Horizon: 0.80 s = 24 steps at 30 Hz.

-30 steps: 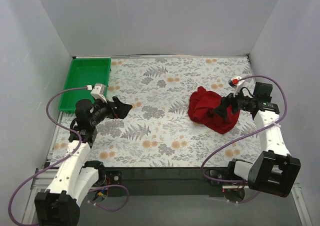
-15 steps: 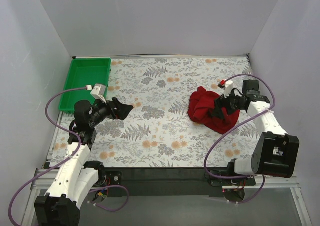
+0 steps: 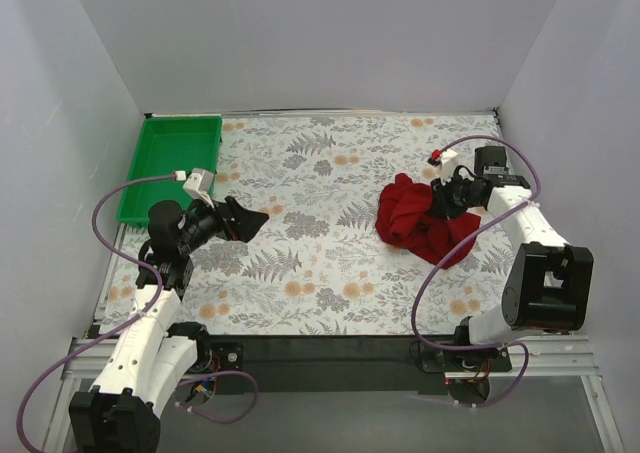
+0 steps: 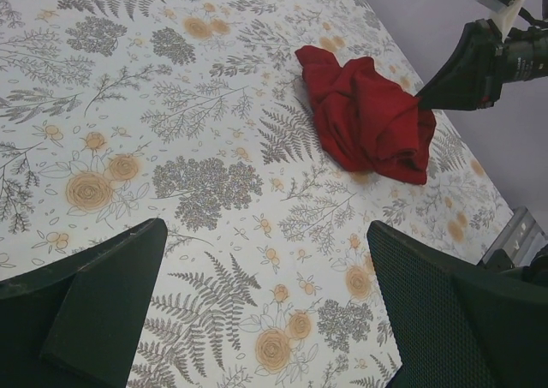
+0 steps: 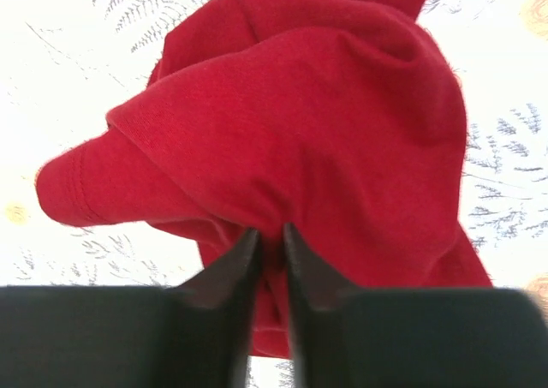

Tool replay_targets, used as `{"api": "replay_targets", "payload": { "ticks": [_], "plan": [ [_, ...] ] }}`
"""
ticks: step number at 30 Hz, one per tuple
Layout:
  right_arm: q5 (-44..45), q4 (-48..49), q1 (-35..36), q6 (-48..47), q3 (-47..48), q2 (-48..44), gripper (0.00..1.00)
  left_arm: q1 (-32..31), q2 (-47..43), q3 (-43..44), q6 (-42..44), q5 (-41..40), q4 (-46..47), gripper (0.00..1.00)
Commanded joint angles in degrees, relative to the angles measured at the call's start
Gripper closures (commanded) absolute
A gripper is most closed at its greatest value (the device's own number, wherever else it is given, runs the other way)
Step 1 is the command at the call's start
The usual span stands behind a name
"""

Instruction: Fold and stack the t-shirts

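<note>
Pinching the crumpled t-shirt [image 3: 410, 218], right hand [image 5: 267, 238] is well apart from green tray [image 3: 165, 158].

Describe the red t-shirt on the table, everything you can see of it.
The t-shirt is plain dark red, of soft knit cloth with no print. It lies crumpled in a loose heap, not folded, on the right side of the floral table. In the right wrist view a stitched hem, perhaps a sleeve edge, juts out on one side. The right gripper is shut on a fold at its edge, nearly closed around the cloth. Nothing else touches it.
</note>
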Motion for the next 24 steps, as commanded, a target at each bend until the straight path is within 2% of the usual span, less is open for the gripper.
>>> {"api": "replay_targets", "payload": {
  "ticks": [1,2,6,8,13,16,21,24],
  "plan": [
    [-0.56,0.13,0.79,0.43,3.05,1.16,0.93,-0.28,0.24,-0.40,-0.32,1.93,0.80,0.02],
    [-1.35,0.21,0.88,0.34,4.18,0.46,0.99,-0.28,0.59,-0.40,-0.58,2.37,2.62,0.02],
    [-8.28,-4.26,1.75,-3.52,14.10,-2.18,0.99,-0.28,1.47,-0.66,-1.20,4.83,3.78,0.02],
    [-14.16,-8.29,4.11,-5.72,24.01,-2.89,0.99,-0.28,1.74,-0.66,-1.55,5.80,4.31,0.02],
    [-19.45,-12.44,12.90,-3.10,46.69,-1.74,0.99,-0.36,2.52,-1.45,-2.95,9.31,7.64,0.02],
    [-24.03,-12.00,13.36,-2.12,57.15,-2.97,0.99,-1.06,6.56,-2.33,-8.47,11.95,12.74,0.02],
    [-25.09,-11.21,11.78,0.34,63.51,-6.74,0.99,-6.06,10.78,-0.84,-10.87,11.17,16.70,0.02],
    [-22.11,-11.12,11.42,0.78,63.43,-8.33,0.99,-12.91,13.24,0.92,-8.59,7.13,16.88,0.02]
  ]
}}
